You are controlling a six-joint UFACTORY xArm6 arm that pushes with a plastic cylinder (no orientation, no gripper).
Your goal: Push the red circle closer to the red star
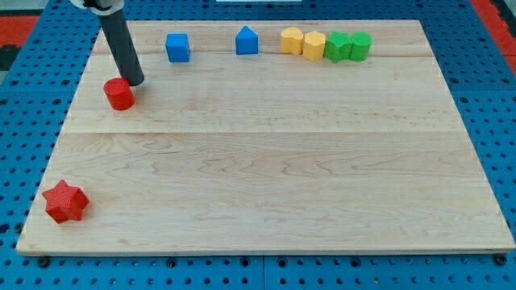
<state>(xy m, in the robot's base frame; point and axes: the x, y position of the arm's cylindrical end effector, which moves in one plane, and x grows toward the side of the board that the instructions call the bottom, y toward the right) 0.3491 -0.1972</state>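
Wood of the desk (266, 177) is showing pale planks with fine grain. My tip (135, 83), the end effector, is a plain dark rod with nothing to open and nothing held; it is touching the red circle (119, 94) at its upper right side. The red star (64, 201) is lying well apart, near the view's bottom left corner. Along the top a blue cube (177, 47), a blue house shape (247, 41), two yellow blocks (303, 43) and two green blocks (347, 47) are standing in a row.

Rod (118, 40) top cut off
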